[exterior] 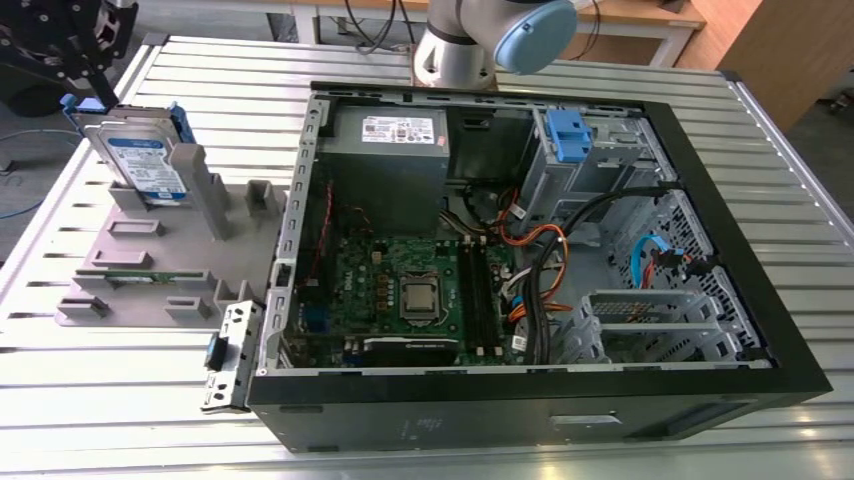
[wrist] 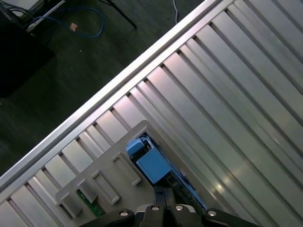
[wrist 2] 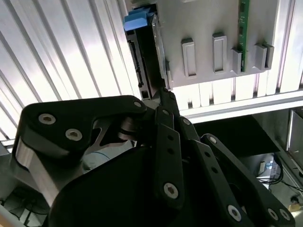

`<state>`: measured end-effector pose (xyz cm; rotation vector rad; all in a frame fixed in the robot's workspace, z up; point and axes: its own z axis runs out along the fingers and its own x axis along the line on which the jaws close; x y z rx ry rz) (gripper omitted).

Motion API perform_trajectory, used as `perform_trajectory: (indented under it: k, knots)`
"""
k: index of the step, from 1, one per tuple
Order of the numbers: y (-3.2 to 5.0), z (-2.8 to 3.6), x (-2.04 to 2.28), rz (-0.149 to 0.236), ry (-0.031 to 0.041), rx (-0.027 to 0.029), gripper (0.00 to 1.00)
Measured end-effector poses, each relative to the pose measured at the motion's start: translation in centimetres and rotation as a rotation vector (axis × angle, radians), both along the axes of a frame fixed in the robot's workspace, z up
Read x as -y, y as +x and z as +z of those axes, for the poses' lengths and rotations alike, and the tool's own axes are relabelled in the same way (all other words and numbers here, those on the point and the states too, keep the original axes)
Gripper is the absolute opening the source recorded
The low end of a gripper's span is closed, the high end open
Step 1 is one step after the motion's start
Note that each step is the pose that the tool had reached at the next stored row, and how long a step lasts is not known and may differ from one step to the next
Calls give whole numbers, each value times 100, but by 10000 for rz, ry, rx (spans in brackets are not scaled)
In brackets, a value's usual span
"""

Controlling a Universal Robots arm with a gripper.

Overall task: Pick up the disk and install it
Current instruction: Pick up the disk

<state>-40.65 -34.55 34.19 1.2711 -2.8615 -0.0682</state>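
The gripper, fingers drawn together with no clear hold on anything, hangs just above the disk, which stands on edge in a grey rack on the worktop, to the exterior view's left of the open computer case.

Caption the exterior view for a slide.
Gripper at the top edge of the disk, standing upright in a grey fixture beside the open computer case on a slatted table.
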Motion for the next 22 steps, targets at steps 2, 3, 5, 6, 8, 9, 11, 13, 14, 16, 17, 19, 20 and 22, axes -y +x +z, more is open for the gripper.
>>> perform_trajectory:
  k: [2,3,5,6,8,9,11,13,14,16,17,19,20,22]
  knots:
    - [0,-1,0,341,0,0,11]
    - [0,-1,0,512,0,1,11]
    - [0,-2,0,862,0,0,11]
    - [0,-2,0,1049,0,0,11]
    - [0,-3,0,1407,0,0,11]
    - [0,-3,0,1588,0,0,11]
    - [0,-3,0,1947,0,0,11]
    - [0,-4,0,2307,0,0,11]
    - [0,-4,0,2487,0,0,11]
    - [0,-5,0,2863,0,0,11]
    - [0,-5,0,3042,0,1,11]
    - [0,-6,0,3402,0,1,11]
    - [0,-6,0,3582,0,0,11]
    - [0,-7,0,3953,0,0,11]
